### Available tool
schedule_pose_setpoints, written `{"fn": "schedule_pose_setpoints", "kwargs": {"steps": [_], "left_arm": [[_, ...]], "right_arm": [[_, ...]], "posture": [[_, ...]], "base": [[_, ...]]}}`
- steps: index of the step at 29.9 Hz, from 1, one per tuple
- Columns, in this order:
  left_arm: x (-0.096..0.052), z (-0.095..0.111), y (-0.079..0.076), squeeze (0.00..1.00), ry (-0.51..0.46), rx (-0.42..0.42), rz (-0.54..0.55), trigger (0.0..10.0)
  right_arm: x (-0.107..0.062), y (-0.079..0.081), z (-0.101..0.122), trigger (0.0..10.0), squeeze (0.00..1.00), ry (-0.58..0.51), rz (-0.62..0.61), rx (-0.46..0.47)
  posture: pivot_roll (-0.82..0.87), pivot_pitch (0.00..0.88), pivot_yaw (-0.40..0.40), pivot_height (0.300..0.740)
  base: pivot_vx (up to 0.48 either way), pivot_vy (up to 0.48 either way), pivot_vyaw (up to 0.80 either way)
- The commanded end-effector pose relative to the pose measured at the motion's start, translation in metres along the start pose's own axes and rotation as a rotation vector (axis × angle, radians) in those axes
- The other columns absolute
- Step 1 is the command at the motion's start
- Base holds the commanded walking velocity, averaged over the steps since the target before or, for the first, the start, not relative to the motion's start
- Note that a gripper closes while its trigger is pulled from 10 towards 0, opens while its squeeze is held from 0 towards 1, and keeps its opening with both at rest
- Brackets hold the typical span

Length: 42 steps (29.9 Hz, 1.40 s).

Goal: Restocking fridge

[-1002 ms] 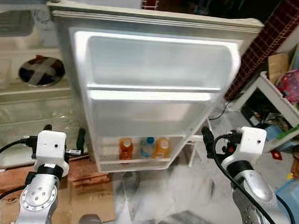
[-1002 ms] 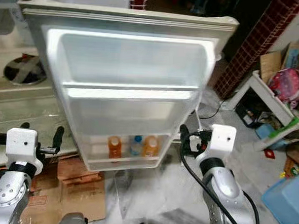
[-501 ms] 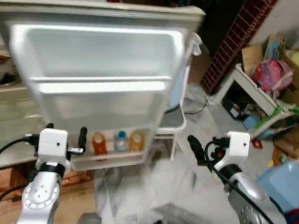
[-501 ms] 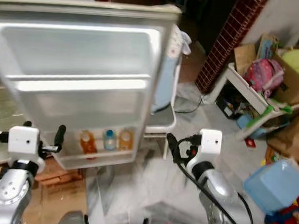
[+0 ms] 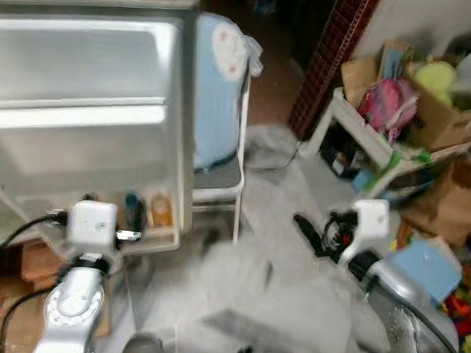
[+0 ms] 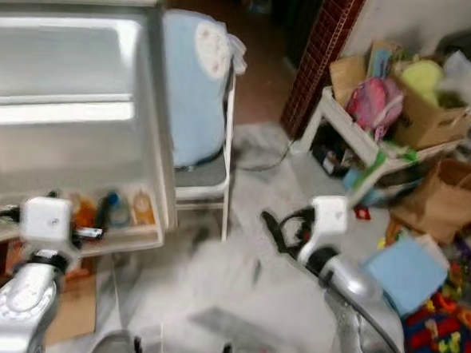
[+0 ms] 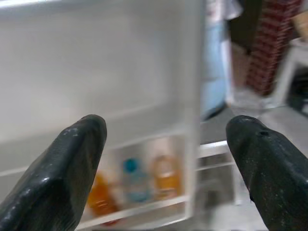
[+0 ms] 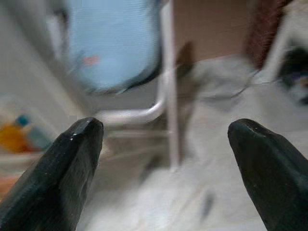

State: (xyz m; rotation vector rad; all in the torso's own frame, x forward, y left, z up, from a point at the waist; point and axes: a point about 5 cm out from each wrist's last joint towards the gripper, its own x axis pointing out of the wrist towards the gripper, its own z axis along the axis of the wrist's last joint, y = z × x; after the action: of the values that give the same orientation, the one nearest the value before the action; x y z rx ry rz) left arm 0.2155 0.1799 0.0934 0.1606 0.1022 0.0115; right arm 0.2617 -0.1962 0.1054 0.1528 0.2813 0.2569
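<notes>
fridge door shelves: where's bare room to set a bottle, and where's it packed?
The upper door shelf and the deep bin under it look bare across their width. The bottom shelf holds three bottles side by side, with little gap left. On the floor, the marble between the white chair and the right hand is open.

We note the open fridge door, whose lowest door shelf carries three bottles in a row: an orange bottle, a blue-capped bottle and another orange bottle. The two upper door shelves appear bare. The pale marbled floor carries a white chair just beside the door.
</notes>
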Motion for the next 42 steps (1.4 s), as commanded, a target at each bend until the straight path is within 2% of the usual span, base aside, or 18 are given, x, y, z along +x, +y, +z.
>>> {"fn": "schedule_pose_setpoints", "kwargs": {"steps": [1,2,4,8,15,26,36,42], "left_arm": [[0.000,-0.002,0.009,0.00,0.010,0.020,0.034,10.0],[0.000,-0.002,0.010,0.00,0.008,0.014,0.045,10.0],[0.001,-0.002,0.010,0.00,0.008,0.001,0.055,10.0],[0.003,-0.001,0.012,0.00,0.003,-0.008,0.074,10.0],[0.007,0.000,0.013,0.00,-0.005,-0.015,0.092,10.0],[0.012,0.001,0.018,0.00,-0.020,-0.028,0.110,10.0],[0.012,0.001,0.017,0.00,-0.025,-0.029,0.103,10.0],[0.012,0.000,0.017,0.00,-0.026,-0.031,0.104,10.0]], "right_arm": [[0.007,0.001,0.011,10.0,0.00,-0.053,-0.002,-0.010],[0.014,0.002,0.024,10.0,0.00,-0.106,0.000,-0.046],[0.018,0.004,0.031,10.0,0.00,-0.139,0.008,-0.065],[0.029,0.015,0.044,10.0,0.00,-0.197,0.028,-0.049],[0.037,0.028,0.051,10.0,0.00,-0.243,0.046,-0.032],[0.041,0.034,0.058,10.0,0.00,-0.305,0.010,-0.035],[0.042,0.032,0.065,10.0,0.00,-0.351,-0.087,-0.088],[0.043,0.032,0.066,10.0,0.00,-0.358,-0.099,-0.087]], "posture": [[0.01,0.106,-0.060,0.740],[0.02,0.105,-0.061,0.740],[0.02,0.105,-0.061,0.740],[0.03,0.100,-0.064,0.740],[0.03,0.097,-0.063,0.740],[0.03,0.085,-0.061,0.740],[0.04,0.081,-0.058,0.740],[0.04,0.082,-0.057,0.740]], "base": [[0.000,-0.247,0.00],[0.000,0.000,0.00],[0.000,0.000,0.33],[0.000,0.000,0.78],[0.000,0.000,0.77],[0.227,0.000,0.73],[0.444,0.000,0.00],[0.480,0.000,0.00]]}}
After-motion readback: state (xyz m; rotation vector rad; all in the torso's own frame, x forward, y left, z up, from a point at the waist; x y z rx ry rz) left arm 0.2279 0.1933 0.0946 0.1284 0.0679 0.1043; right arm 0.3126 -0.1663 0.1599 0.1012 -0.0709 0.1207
